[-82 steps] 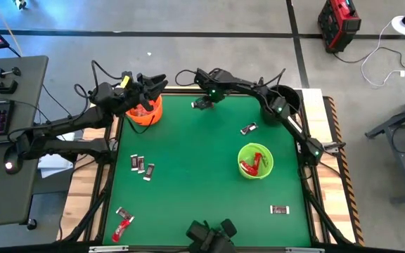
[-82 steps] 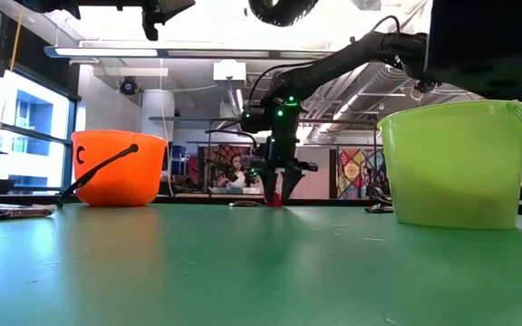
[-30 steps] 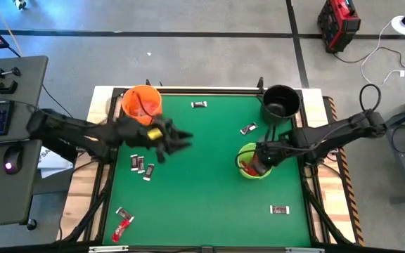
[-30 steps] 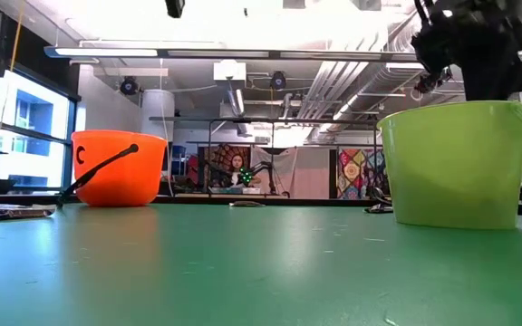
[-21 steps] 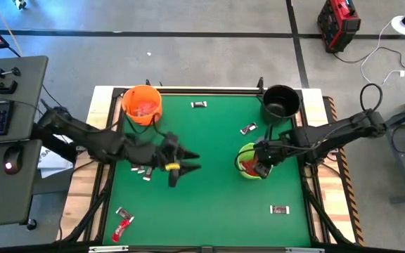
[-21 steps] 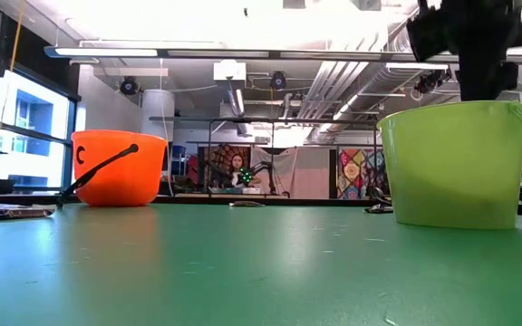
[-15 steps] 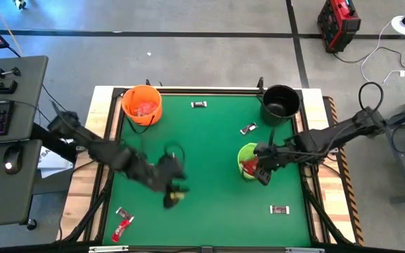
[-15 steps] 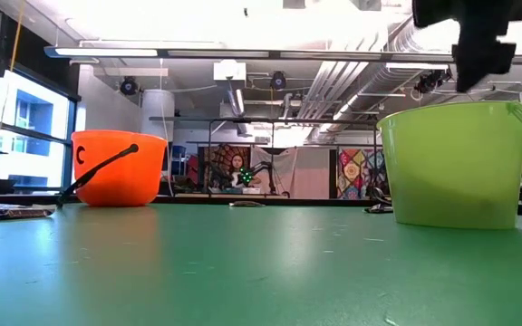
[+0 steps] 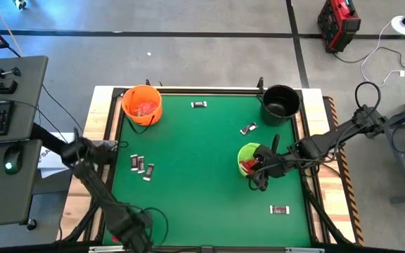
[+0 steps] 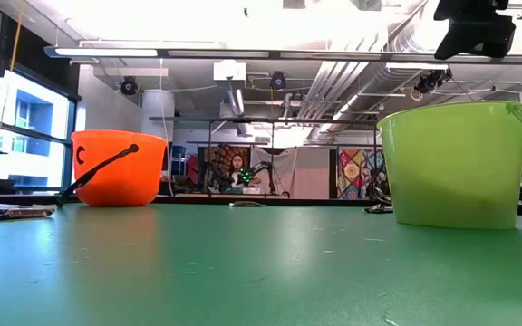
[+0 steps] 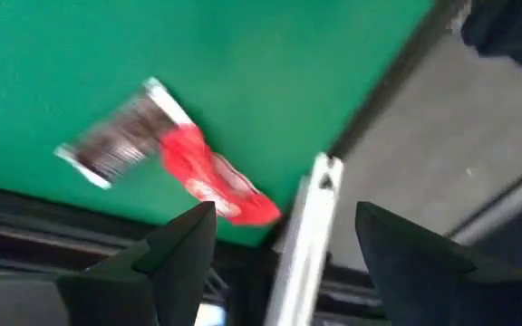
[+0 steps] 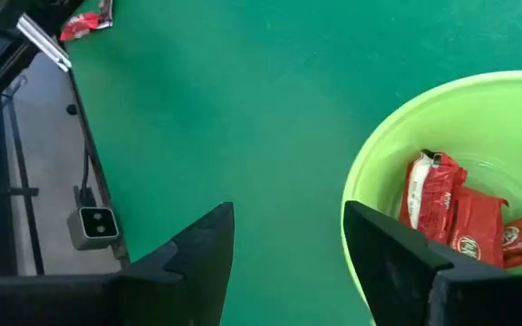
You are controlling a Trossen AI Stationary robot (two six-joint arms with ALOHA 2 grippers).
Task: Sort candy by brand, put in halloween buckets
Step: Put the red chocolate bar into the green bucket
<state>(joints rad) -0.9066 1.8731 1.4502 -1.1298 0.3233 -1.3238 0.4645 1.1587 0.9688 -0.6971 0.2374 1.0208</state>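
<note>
Three buckets stand on the green table: orange (image 9: pixel 141 104) at the far left, black (image 9: pixel 280 102) at the far right, lime green (image 9: pixel 248 156) right of the middle, with red candy (image 12: pixel 449 213) inside. My left gripper (image 11: pixel 284 244) hovers open over the near-left corner, above a red candy (image 11: pixel 208 172) and a dark silvery candy (image 11: pixel 116 149) lying flat on the table. My right gripper (image 12: pixel 288 263) is open, raised above the green bucket's near rim (image 12: pixel 356 195). In the low view it shows high over the green bucket (image 10: pixel 456 163).
Loose candies lie on the table: several dark ones (image 9: pixel 140 166) at the left, one (image 9: pixel 199 105) near the far edge, one (image 9: pixel 248 128) beside the black bucket, one (image 9: pixel 280 209) at the near right. The orange bucket holds candy. The table's metal edge rail (image 11: pixel 306 235) runs under my left gripper.
My left gripper has swung from the table's middle left toward the near-left corner and now hangs over the candies there. My right gripper has risen out of the lime green bucket and drifted toward the near edge. The buckets and the loose candies have stayed put.
</note>
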